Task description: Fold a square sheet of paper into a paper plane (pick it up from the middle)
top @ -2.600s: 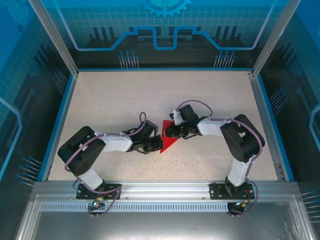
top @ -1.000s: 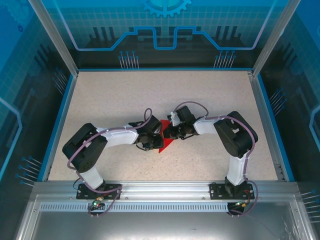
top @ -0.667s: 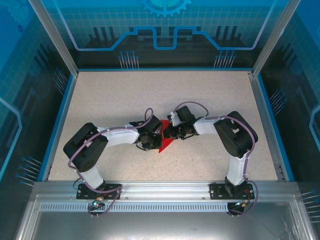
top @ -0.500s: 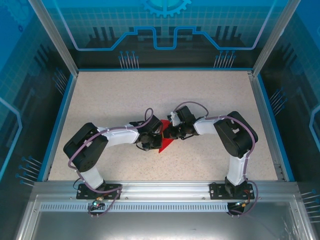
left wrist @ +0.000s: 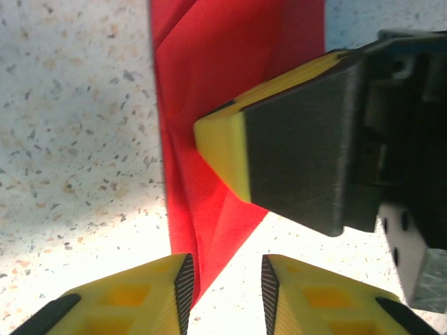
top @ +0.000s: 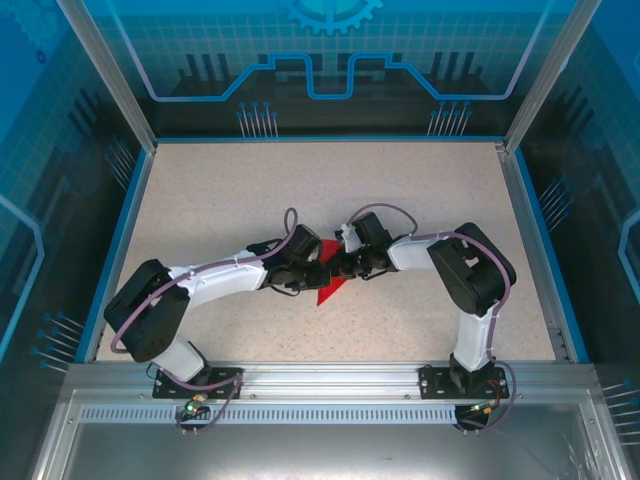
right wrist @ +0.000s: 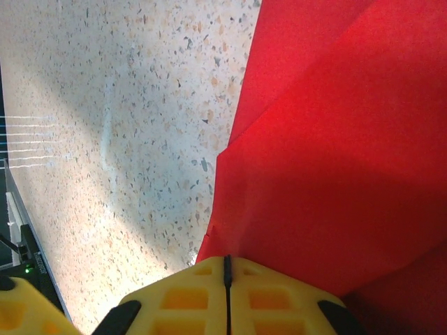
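Creased square sheet of paper [top: 327,283], well off every table [top: 250,190] edge.
With right gripper [right wrist: 225,276] closed tight, seemingly pressing it; left gripper [left wrist: 225,286] parted at its tip.

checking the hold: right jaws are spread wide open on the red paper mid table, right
No: the right jaws are shut, with no gap between them, as the right wrist view shows. They are on the red paper mid table.

Lab enclosure: aluminium frame [top: 105,75], blue graphic panels [top: 330,60].
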Available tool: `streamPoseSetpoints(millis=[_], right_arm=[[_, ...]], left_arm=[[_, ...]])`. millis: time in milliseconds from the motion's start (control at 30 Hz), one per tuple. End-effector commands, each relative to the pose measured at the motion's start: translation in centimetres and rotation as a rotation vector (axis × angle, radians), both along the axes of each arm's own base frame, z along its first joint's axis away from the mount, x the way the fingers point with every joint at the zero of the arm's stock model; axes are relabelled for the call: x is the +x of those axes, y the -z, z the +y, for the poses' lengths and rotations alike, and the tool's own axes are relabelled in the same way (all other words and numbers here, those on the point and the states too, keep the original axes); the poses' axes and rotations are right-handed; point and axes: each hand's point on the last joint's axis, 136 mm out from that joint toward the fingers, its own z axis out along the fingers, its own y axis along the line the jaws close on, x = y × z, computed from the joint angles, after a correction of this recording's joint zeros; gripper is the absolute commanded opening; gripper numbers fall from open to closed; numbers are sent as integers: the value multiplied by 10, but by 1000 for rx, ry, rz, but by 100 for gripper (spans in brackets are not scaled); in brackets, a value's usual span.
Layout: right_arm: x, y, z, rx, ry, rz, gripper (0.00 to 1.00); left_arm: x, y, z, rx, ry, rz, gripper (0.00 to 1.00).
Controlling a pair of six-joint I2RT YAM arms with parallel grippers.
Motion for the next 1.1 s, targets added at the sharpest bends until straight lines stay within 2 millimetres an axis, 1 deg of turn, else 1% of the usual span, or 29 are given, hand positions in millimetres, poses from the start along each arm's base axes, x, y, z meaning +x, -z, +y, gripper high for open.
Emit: streamPoseSetpoints(millis=[0, 67, 167, 233, 367, 567, 733, 867, 1067], right_arm=[[-15, 17, -6, -35, 3, 62, 6], [-13, 15, -5, -24, 4, 60, 6], [-13, 13, -5, -18, 5, 59, 6], [-12, 12, -5, -13, 8, 58, 6], [-11, 11, -5, -7, 11, 59, 6], [-11, 12, -5, -7, 11, 63, 6], [-11, 10, -5, -5, 10, 60, 6], [-8, 3, -7, 0, 12, 39, 7], [0, -21, -14, -1, 24, -26, 17]], left_arm=[[-3, 9, -2, 10, -1, 22, 35], [-3, 13, -8, -1, 13, 31, 35], [-4, 23, -7, 53, 25, 51, 35], [-2, 27, -8, 55, 29, 51, 35], [-3, 34, -11, 60, 39, 69, 32], [-3, 38, -11, 70, 50, 72, 17], [-4, 43, -9, 83, 53, 84, 9], [-5, 44, -7, 87, 49, 87, 7], [-7, 44, -8, 51, 54, 93, 4]])
